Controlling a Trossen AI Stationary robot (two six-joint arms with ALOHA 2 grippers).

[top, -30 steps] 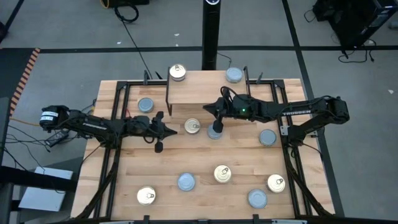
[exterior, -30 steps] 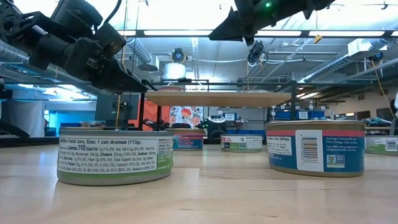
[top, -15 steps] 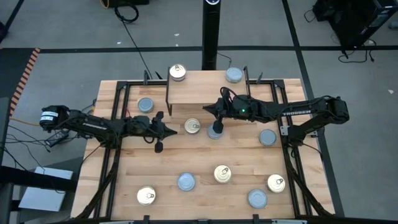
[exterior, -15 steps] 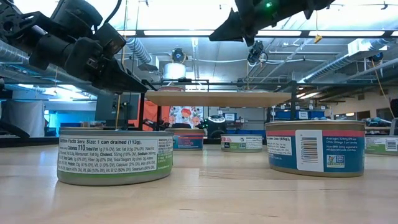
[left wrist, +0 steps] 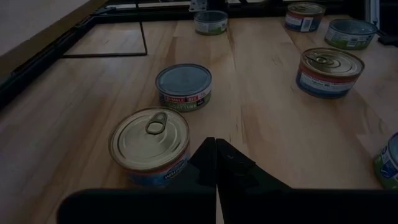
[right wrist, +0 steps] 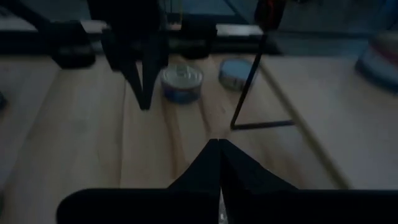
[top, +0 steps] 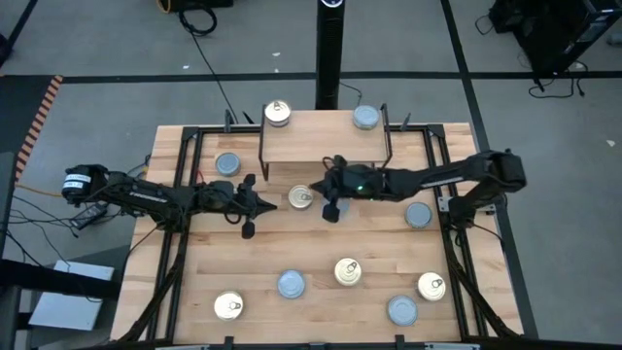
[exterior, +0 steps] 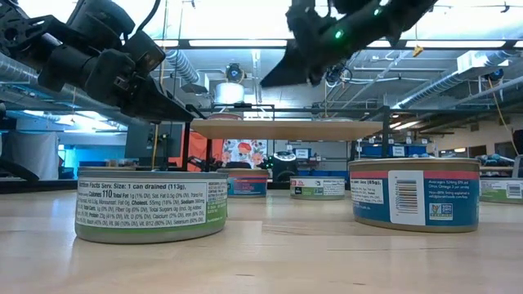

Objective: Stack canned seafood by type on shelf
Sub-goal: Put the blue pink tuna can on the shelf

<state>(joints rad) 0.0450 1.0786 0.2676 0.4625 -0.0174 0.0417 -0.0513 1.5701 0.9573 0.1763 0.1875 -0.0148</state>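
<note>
Tins of canned seafood lie scattered on the slatted table. A gold-topped tin [top: 301,197] [left wrist: 149,140] rests on its base between my two grippers. Just beyond it, a blue-grey-topped tin [left wrist: 183,84] shows in the left wrist view. In the high view my right arm covers that tin. The shelf [top: 326,146] stands on thin black legs at the far middle, its plank holding two tins. My left gripper [top: 273,204] [left wrist: 216,149] hangs shut left of the gold tin. My right gripper [top: 319,190] [exterior: 274,80] hangs shut in the air to its right, higher than the shelf's plank.
On the shelf's back corners stand a gold-topped tin [top: 278,113] and a blue-grey one [top: 365,118]. More tins lie at the left [top: 228,163], at the right [top: 419,214] and along the near side [top: 228,306] [top: 292,284] [top: 348,271] [top: 431,286] [top: 402,310]. Black frame rails [top: 185,175] run along both sides.
My right gripper has gone down and toward the table's left edge, out from in front of the shelf toward the gold-topped tin, tipping a little further nose-down. The tins have stayed where they were.
</note>
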